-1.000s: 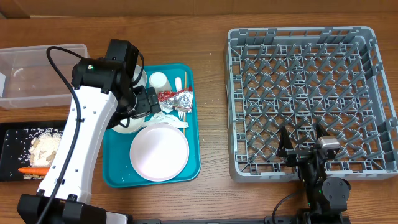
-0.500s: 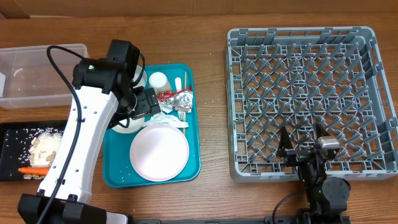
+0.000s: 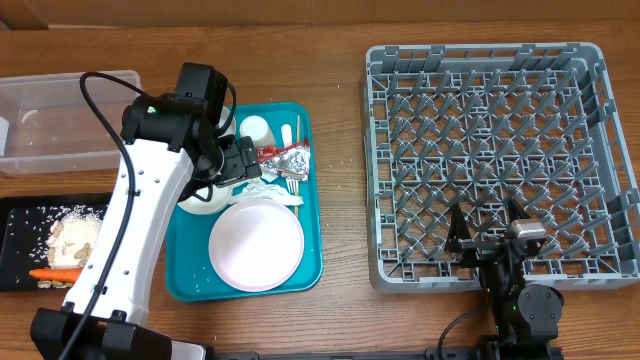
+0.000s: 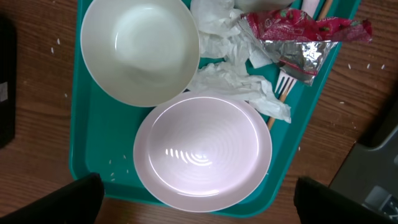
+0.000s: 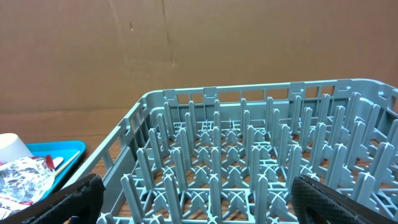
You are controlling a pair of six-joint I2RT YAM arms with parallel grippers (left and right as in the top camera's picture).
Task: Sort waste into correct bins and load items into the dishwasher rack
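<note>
**Teal tray on wood, cardboard behind**

A large teal rectangular plastic tray [image 3: 190,272] lies flat on the brown wooden table [image 3: 345,60], left of centre in the overhead view, its long sides running away from the near edge. Its rim is raised and its corners rounded. From the right wrist, a plain brown cardboard wall [image 5: 186,43] stands behind the table, marked by one vertical crease

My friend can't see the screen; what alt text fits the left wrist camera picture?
A pale pink plate and a white bowl sit on a teal tray, with crumpled napkins and a foil-and-red wrapper beside them.
</note>
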